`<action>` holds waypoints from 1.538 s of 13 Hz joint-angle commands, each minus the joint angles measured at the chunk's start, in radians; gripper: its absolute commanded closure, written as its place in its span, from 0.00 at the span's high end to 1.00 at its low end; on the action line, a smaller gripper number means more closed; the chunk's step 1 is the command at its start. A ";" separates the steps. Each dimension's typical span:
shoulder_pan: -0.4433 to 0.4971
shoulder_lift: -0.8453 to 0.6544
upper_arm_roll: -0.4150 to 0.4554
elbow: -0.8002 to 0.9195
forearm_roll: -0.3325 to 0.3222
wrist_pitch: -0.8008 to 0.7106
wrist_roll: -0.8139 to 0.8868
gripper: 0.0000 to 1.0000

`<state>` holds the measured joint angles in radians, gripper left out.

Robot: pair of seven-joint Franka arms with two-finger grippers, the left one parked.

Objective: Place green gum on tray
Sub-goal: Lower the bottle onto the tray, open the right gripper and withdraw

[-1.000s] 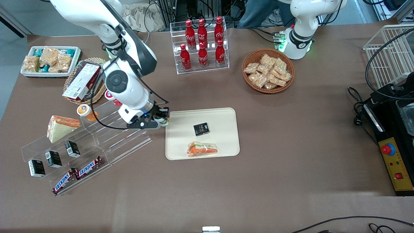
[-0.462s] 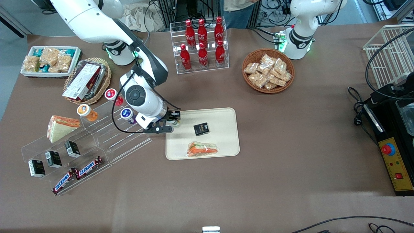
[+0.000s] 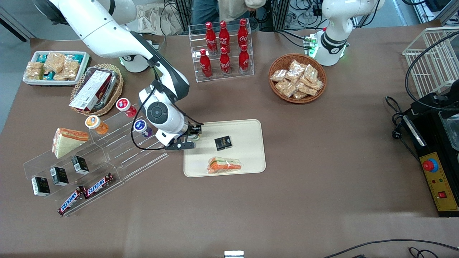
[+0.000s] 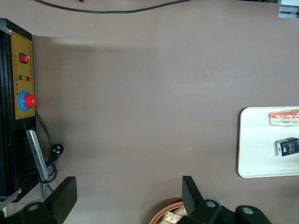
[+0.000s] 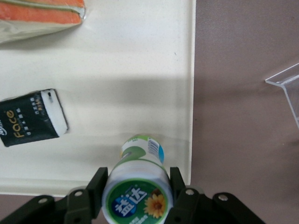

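The end effector [image 5: 136, 186] was clenched on the green gum [image 5: 138, 183], one finger pressed to each side of the bottle just under its lid. It held the bottle over the tray [image 3: 247, 157], just inside the tray's edge nearest the working arm. A black packet [image 5: 32, 117] and a wrapped sandwich [image 3: 224, 165] lay on the tray, near the middle of the counter [image 3: 322, 186].
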<state>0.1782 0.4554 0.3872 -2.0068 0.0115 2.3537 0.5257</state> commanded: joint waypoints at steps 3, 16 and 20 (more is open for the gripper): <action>0.006 0.020 -0.017 0.026 -0.021 0.021 0.005 0.98; -0.080 -0.176 -0.042 0.204 0.004 -0.331 -0.239 0.99; -0.083 -0.234 -0.157 0.341 0.028 -0.595 -0.243 0.99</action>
<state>0.0973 0.2307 0.2862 -1.7251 0.0013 1.8586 0.3044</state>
